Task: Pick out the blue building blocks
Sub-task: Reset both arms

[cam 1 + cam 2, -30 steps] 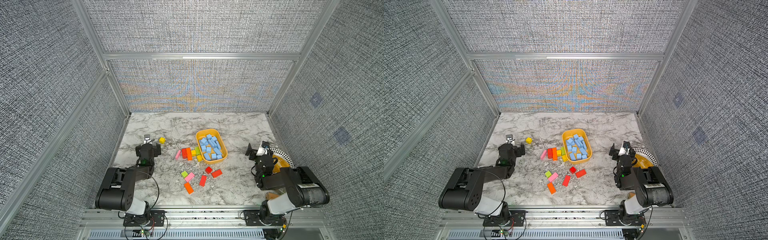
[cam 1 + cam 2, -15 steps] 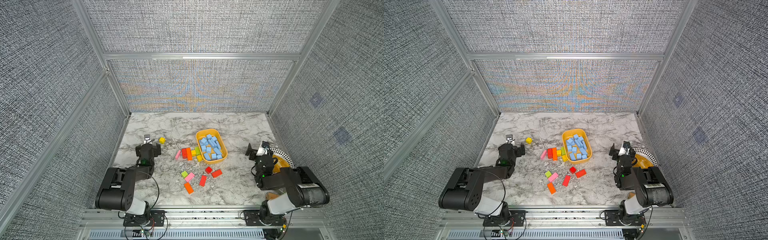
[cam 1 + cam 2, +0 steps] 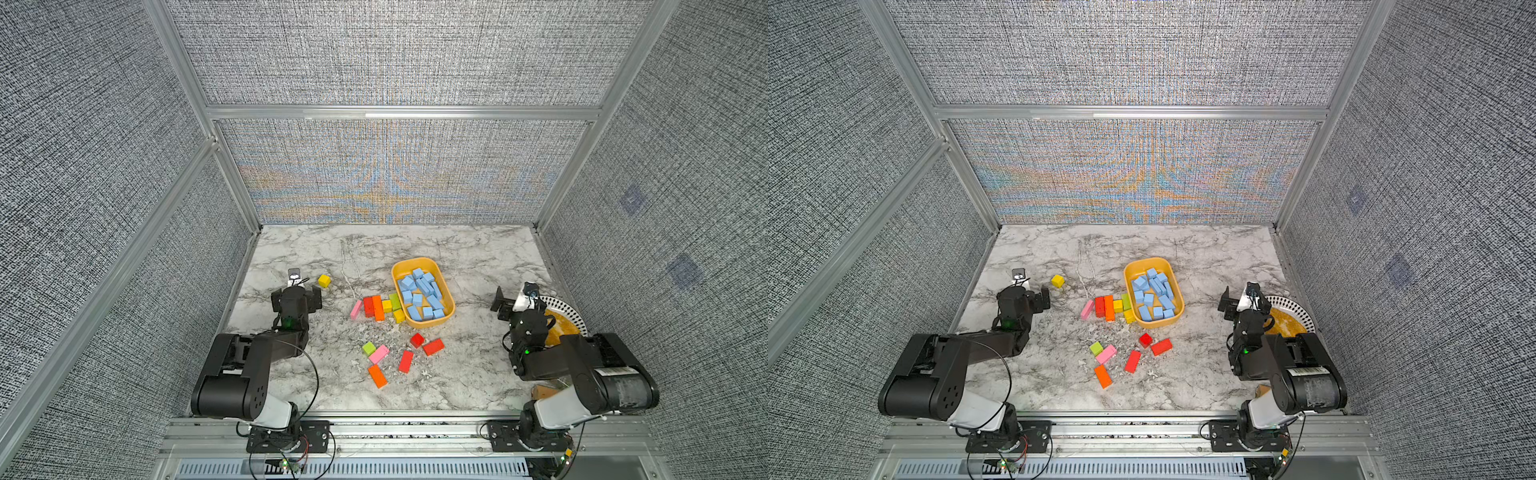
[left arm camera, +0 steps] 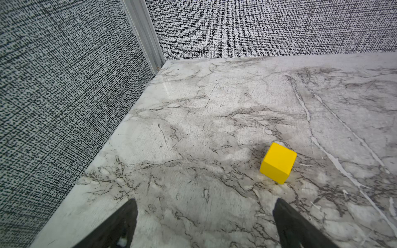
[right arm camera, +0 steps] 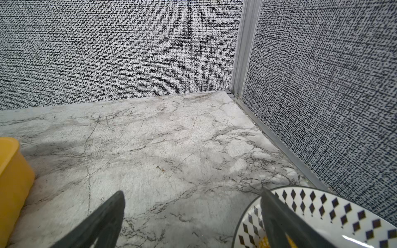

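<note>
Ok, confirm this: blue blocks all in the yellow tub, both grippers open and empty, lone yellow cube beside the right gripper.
Not quite: the lone yellow cube lies beside the left gripper, not the right gripper; the left wrist view shows it. The blue blocks in the yellow tub and both open, empty grippers stand.

Far half of marble tabletop (image 3: pixel 374 245): lay open, wall to wall.
Centre: yellow tray (image 3: pixel 417 261) held blue building blocks (image 3: pixel 422 297); row of coloured blocks (image 3: pixel 376 306) stood just beside its left side; loose blocks (image 3: pixel 401 360) lay scattered in front.
Left: lone yellow cube (image 3: pixel 324 281), bare marble around it.
Right: patterned plate (image 3: pixel 573 311) lay by the wall.
</note>
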`<action>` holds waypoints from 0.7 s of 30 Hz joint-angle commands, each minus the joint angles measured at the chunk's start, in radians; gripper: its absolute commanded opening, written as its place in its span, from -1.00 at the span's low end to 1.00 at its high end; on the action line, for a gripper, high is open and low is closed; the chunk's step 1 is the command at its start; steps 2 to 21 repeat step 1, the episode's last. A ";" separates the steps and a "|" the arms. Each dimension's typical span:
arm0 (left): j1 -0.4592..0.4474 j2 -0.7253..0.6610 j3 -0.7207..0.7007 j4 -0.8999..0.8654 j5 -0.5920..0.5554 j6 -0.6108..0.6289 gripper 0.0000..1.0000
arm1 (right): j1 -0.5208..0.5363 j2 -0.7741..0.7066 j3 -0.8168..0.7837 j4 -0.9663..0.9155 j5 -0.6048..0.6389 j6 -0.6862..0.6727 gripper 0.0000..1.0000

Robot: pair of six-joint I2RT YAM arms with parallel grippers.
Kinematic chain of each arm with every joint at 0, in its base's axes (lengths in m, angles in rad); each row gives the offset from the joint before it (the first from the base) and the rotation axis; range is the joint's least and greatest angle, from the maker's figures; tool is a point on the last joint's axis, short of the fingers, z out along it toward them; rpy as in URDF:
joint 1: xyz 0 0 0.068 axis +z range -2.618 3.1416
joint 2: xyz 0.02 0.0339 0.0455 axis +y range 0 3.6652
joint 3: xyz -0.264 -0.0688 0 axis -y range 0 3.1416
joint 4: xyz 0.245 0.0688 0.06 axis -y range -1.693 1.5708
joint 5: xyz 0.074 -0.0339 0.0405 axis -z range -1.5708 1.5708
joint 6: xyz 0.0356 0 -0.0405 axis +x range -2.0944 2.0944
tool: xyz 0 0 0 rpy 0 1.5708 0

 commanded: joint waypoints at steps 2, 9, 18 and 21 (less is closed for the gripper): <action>0.002 -0.007 -0.006 0.020 0.009 0.002 1.00 | 0.002 -0.002 0.001 0.021 0.000 0.001 0.96; 0.002 -0.007 -0.006 0.020 0.009 0.002 1.00 | 0.002 -0.002 0.001 0.021 0.000 0.001 0.96; 0.002 -0.007 -0.006 0.020 0.009 0.002 1.00 | 0.002 -0.002 0.001 0.021 0.000 0.001 0.96; 0.002 -0.007 -0.006 0.020 0.009 0.002 1.00 | 0.002 -0.002 0.001 0.021 0.000 0.001 0.96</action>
